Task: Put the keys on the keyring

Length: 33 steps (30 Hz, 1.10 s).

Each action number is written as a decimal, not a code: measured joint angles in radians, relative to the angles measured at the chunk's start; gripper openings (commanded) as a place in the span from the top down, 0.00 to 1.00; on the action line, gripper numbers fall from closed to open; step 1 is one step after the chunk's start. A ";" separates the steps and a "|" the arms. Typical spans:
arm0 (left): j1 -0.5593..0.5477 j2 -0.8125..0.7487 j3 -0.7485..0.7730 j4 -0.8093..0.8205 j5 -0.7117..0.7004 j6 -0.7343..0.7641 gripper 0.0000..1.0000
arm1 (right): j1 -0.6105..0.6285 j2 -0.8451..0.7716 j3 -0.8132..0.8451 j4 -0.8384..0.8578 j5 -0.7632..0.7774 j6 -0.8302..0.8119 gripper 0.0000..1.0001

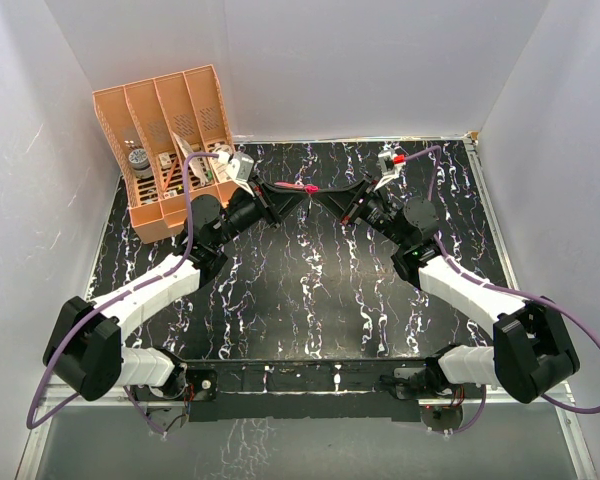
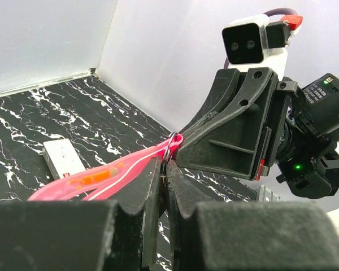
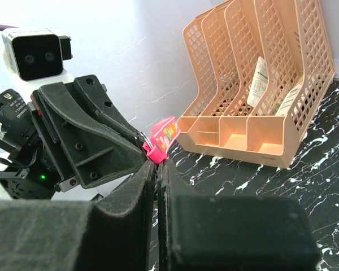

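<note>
Keyring (image 1: 308, 187) held between facing tips: left gripper (image 2: 165, 165) closed on the ring (image 2: 170, 141), pink tag (image 2: 101, 178) trailing over its finger (image 2: 130, 212); right gripper (image 3: 157, 165) shut opposite, likely steadying for threading; keys unseen.

The keyring (image 1: 307, 187): small metal ring, bright pink strip trailing toward 9 o'clock, held aloft at 12 o'clock; keys indiscernible.

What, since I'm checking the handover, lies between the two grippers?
The keyring with its pink tag; left gripper and right gripper both close on it, clearest in the left wrist view.
</note>
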 measured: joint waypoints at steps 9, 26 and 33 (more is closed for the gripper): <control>0.000 0.000 0.000 0.008 0.000 -0.001 1.00 | 0.000 0.003 0.000 0.006 0.000 0.006 1.00; 0.000 -0.027 0.041 -0.174 -0.033 0.047 1.00 | -0.039 -0.009 -0.001 -0.054 0.024 -0.018 0.67; 0.000 -0.034 0.122 -0.361 -0.071 0.084 1.00 | -0.071 -0.076 -0.005 -0.121 0.032 -0.061 0.65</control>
